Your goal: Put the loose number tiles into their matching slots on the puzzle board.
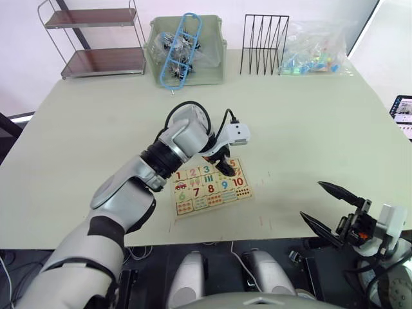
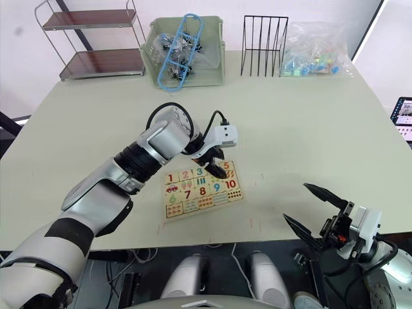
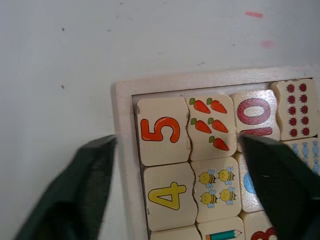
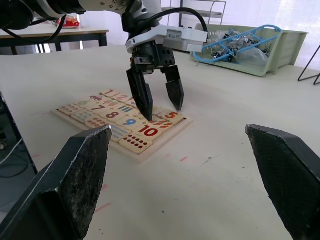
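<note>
Far edge of bench (image 1: pixel 309 122): two-tier wire shelf (image 1: pixel 96 38) at far left, pale green bin (image 1: pixel 187 48) with a blue wire rack (image 1: pixel 182 48) leaning in it, black wire file sorter (image 1: pixel 264 44), clear bag of coloured pieces (image 1: pixel 313 51) at far right. All well apart from the work area. Faint red marks on bench surface near board. Dark screen device (image 1: pixel 403 114) at right margin.

Nothing between the board and either end effector; bench around the board bare.

Puzzle board (image 1: pixel 209 188) flat on bench near the front edge, slightly rotated. Top row reads 1, 2, 3, then 5 at the corner in head views; tile 4 (image 3: pixel 169 196) and tile 5 (image 3: pixel 162 131) seated side by side in the corner per left wrist view, flush with neighbouring carrot and bee tiles. Third row carries 6 to 10. No loose tiles seen on bench.

Left end effector (image 4: pixel 159 102) directly above the board's 4/5 corner, pointing down, fingers spread, nothing between them. One fingertip (image 4: pixel 145 105) over the board interior, the other near the rim beside tile 5. Contact with tiles: cannot tell; appears just above.

Right end effector (image 1: pixel 328 206) low at the bench's front right, well apart from board, fingers spread wide, empty.
</note>
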`<move>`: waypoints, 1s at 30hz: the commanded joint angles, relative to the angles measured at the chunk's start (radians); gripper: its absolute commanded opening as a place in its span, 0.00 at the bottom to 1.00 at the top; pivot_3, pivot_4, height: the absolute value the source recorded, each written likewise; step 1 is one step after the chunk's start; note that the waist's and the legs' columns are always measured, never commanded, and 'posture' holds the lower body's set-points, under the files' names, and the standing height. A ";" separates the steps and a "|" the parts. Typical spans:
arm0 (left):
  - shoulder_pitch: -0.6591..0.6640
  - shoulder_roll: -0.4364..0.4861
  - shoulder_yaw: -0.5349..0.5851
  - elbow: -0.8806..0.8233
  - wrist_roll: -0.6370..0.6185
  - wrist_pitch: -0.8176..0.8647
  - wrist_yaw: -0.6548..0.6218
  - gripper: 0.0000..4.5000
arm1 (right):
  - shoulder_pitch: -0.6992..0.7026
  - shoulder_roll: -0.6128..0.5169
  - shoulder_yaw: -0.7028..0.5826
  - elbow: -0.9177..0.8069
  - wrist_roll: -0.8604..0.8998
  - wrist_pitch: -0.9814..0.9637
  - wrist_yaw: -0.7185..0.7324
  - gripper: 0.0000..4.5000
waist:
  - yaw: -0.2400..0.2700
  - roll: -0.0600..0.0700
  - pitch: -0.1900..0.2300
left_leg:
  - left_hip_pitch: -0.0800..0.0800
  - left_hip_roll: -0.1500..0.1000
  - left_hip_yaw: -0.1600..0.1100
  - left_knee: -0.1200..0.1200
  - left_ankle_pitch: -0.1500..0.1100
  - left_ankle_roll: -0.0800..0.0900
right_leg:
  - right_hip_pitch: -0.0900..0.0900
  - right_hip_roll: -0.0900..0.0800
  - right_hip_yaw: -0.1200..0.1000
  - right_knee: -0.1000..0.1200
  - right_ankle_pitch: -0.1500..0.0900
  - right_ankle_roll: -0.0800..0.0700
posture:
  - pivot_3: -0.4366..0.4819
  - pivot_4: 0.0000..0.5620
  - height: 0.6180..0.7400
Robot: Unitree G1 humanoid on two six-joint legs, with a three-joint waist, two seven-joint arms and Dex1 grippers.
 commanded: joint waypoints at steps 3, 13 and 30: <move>-0.044 -0.004 0.029 -0.008 -0.026 0.040 -0.011 1.00 | -0.002 0.001 0.003 0.002 0.004 -0.028 0.006 1.00 | -0.001 0.000 0.000 | 0.000 0.000 0.000 0.000 0.000 0.000 | 0.000 0.000 0.000 0.000 0.000 0.000 | 0.48 0.27 1.00; -0.108 0.032 0.106 0.045 -0.098 0.031 -0.052 1.00 | -0.009 0.001 0.010 0.012 0.003 -0.037 0.002 1.00 | -0.002 0.000 0.000 | 0.000 0.000 0.000 0.000 0.000 0.000 | 0.000 0.000 0.000 0.000 0.000 0.000 | 0.48 0.27 1.00; 0.143 0.025 0.378 0.136 -0.179 -0.492 0.071 0.15 | -0.025 0.000 0.015 0.027 0.004 -0.038 0.010 1.00 | 0.002 0.000 0.000 | 0.000 0.000 0.000 0.000 0.000 0.000 | 0.000 0.000 0.000 0.000 0.000 0.000 | 0.48 0.27 1.00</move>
